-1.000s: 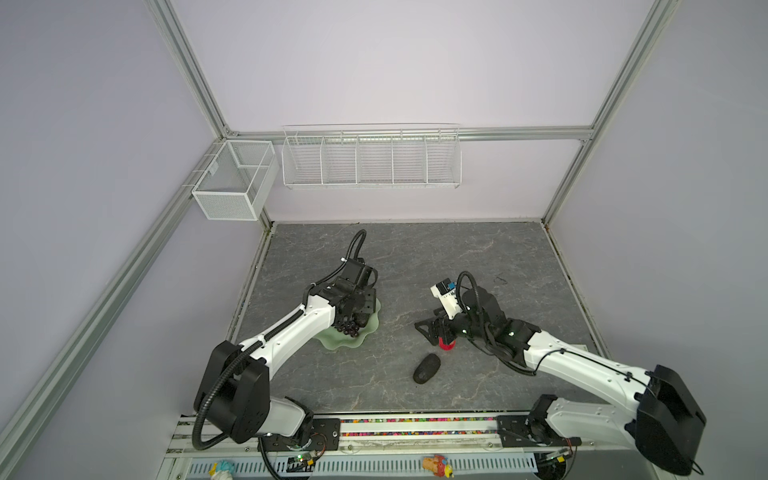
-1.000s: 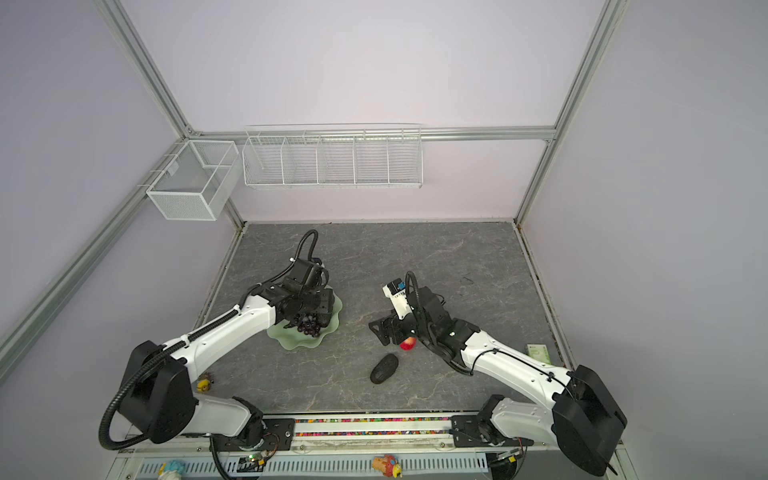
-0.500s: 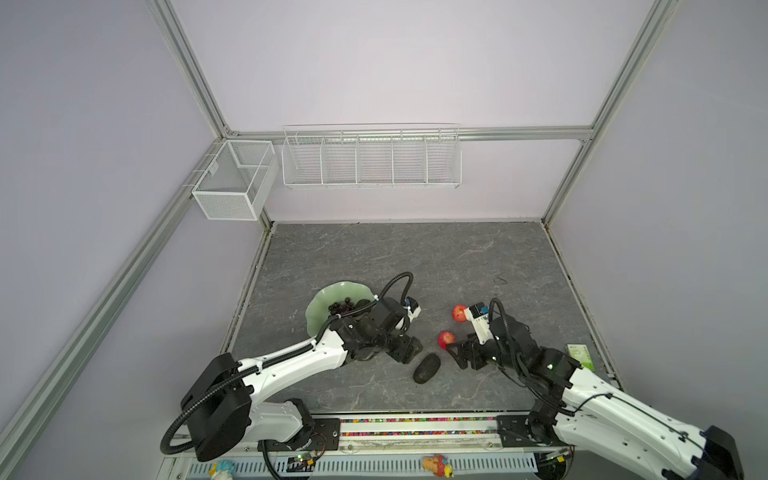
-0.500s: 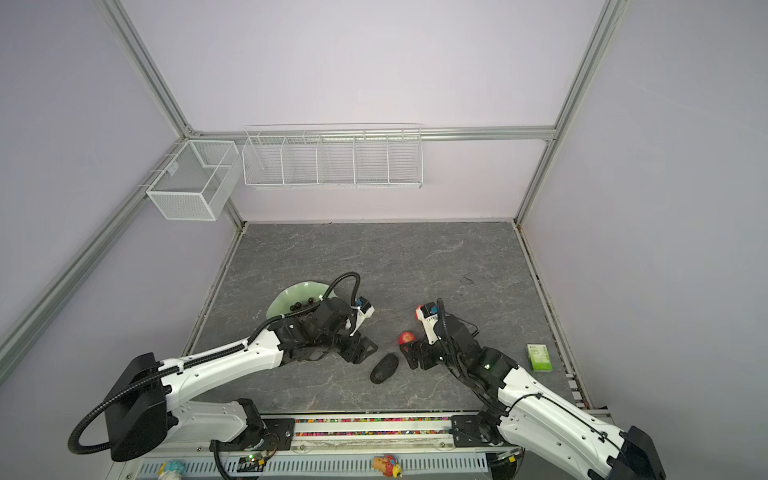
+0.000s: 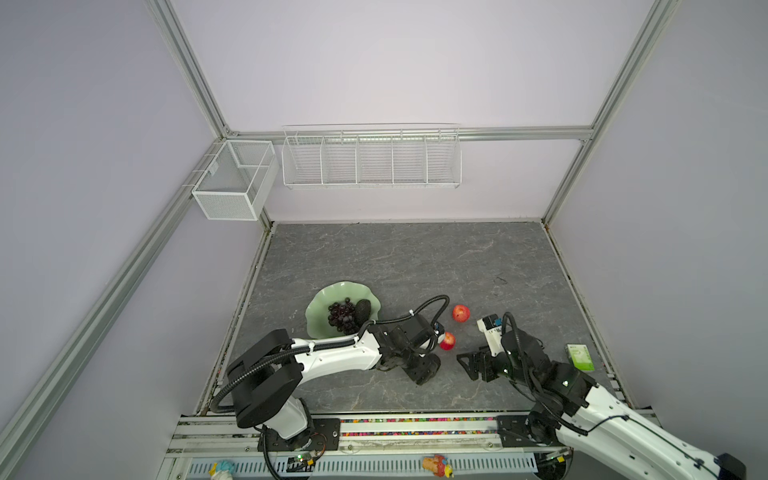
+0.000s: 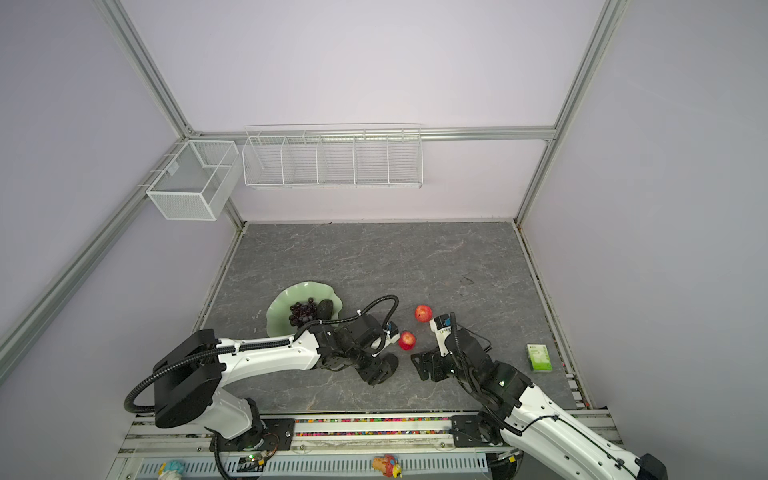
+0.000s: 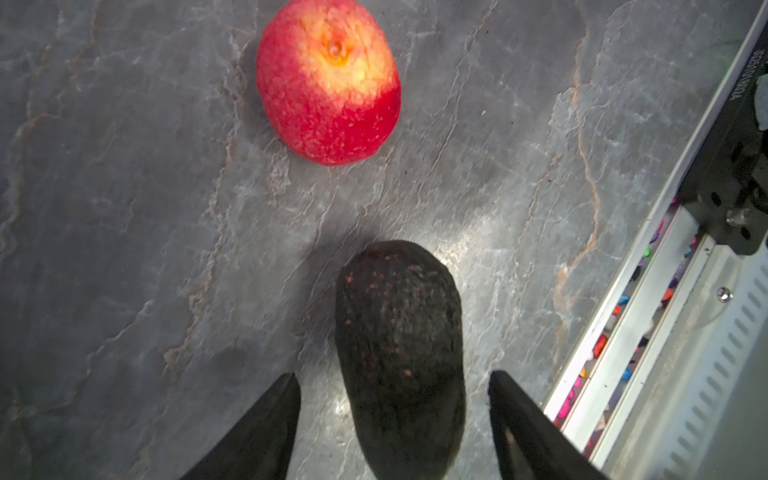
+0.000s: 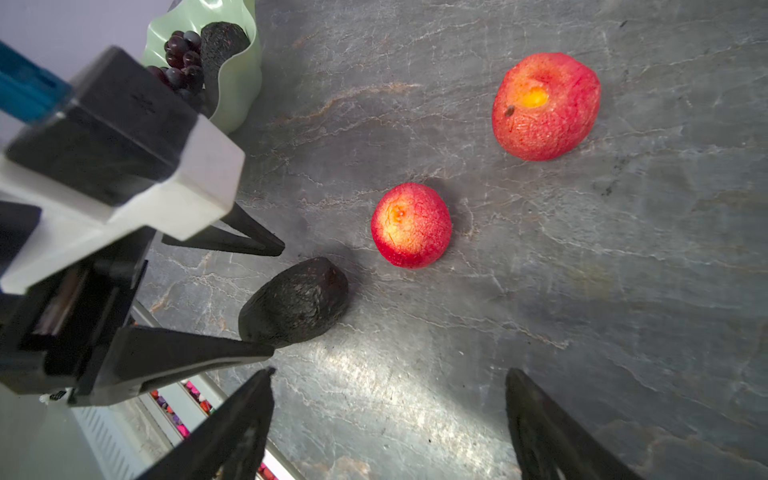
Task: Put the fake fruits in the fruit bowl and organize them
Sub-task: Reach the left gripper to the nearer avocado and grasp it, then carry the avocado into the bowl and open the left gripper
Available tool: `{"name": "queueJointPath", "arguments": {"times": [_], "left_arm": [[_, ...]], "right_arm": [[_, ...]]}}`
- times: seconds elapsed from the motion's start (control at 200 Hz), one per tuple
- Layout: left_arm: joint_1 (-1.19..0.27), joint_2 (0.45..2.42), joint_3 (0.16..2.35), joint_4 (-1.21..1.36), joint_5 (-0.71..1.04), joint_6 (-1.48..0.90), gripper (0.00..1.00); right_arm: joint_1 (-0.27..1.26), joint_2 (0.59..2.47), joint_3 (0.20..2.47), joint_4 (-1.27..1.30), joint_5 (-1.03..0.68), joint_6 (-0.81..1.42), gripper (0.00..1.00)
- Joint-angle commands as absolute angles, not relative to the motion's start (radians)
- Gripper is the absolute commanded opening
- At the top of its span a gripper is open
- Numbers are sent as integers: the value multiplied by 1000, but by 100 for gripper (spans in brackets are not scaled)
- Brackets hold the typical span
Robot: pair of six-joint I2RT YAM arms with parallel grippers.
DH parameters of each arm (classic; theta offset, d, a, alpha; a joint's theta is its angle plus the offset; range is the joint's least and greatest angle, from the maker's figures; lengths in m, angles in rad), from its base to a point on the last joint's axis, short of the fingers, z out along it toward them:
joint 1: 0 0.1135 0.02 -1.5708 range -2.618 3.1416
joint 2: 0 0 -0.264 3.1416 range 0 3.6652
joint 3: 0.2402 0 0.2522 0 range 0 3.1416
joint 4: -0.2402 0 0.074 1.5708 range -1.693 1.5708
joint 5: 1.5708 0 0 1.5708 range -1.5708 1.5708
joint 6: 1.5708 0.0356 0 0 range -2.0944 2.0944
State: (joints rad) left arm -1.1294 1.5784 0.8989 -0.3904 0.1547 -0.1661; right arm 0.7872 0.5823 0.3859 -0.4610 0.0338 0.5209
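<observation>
The pale green fruit bowl (image 5: pixel 320 309) holds the purple grapes (image 5: pixel 341 316) and one black avocado (image 5: pixel 362 309). The other avocado (image 7: pixel 399 345) lies on the table between the fingers of my left gripper (image 7: pixel 392 376), which is open with a gap showing on each side. In both top views this gripper (image 5: pixel 424 368) hides that avocado. Two red apples (image 5: pixel 460 313) (image 5: pixel 447 340) lie on the table just beyond. My right gripper (image 8: pixel 389 371) is open over bare table, short of the near apple (image 8: pixel 411 226), and faces the left gripper (image 8: pixel 274 300).
A small green box (image 5: pixel 579 357) lies near the table's right edge. White wire baskets (image 5: pixel 371 158) (image 5: pixel 232 187) hang on the back and left walls. The mounting rail (image 5: pixel 374 424) runs along the table's front edge, close to the left gripper.
My left gripper has left the bowl, swung to the table's front middle and opened wider around the avocado. My right gripper has drawn back from the near apple.
</observation>
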Motion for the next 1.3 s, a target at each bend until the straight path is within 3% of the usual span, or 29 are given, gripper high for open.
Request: {"name": "queueJointPath", "arguments": {"times": [0.0,0.215,0.375,0.555,0.67,0.85,1.035,1.295], "left_arm": [[-1140,1614,936,-403,138,-136,72],[-1143,1644,945,-407,111,-133,68],[-1142,1638,942,-395,102,-138,49],[-1111,1551,938,-412,100,-144,45],[-1025,1425,922,-415,86,-158,44],[-908,1278,931,-445,-161,-133,45],[-668,1324,987,-494,-270,-241,45],[-498,1448,1042,-467,-267,-280,45]], "right_arm": [[788,599,392,-470,45,527,88],[788,622,399,-456,50,522,88],[788,643,403,-429,51,521,88],[788,688,423,-386,54,499,88],[788,753,462,-333,53,468,88],[788,925,553,-195,-19,406,88],[790,1129,695,-84,-138,361,88],[794,1277,781,-37,-208,343,88]]}}
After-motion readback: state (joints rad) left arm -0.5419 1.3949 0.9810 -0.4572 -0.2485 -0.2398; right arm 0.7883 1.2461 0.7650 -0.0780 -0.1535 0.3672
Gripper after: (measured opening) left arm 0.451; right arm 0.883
